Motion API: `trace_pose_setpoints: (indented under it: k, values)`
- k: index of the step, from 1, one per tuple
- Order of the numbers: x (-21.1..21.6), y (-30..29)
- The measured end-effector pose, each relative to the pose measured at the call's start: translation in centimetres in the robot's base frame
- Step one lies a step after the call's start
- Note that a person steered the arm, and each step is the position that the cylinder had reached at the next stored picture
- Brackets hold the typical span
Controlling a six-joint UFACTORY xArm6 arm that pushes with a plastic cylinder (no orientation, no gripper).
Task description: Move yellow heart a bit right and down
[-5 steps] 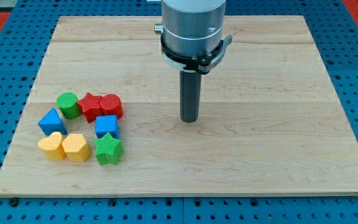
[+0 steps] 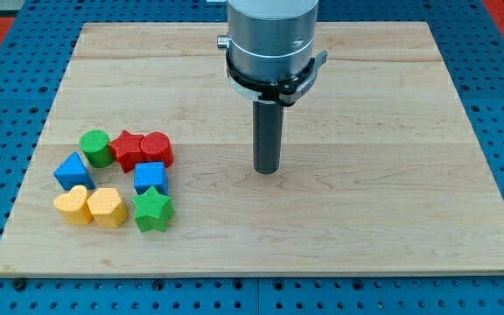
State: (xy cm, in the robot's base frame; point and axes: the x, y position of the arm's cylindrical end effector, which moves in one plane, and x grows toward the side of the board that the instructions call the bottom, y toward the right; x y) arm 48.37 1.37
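The yellow heart (image 2: 73,206) lies at the lower left of the wooden board (image 2: 366,227), touching a second yellow block (image 2: 107,207) on its right. My tip (image 2: 268,170) rests on the board near the centre, well to the right of and above the heart, touching no block. The nearest blocks to it are the red block (image 2: 157,149) and the blue cube (image 2: 150,178).
The cluster around the heart also holds a green cylinder (image 2: 95,147), a red star-like block (image 2: 128,150), a blue triangular block (image 2: 73,171) just above the heart, and a green star (image 2: 152,211). The board's left and bottom edges are close to the cluster.
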Motion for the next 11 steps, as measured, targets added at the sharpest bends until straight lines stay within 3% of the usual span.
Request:
trace_pose_setpoints:
  k: [1,2,3,4,6,7,8,9,11]
  values:
    - [-0.4,0.1]
    - [2.4,1.8]
    - [8.9,4.6]
    - [12.5,0.3]
    - [12.5,-17.2]
    - [11.2,-25.9]
    - [7.7,-30.0]
    - [5.1,-28.2]
    - [6.4,-12.6]
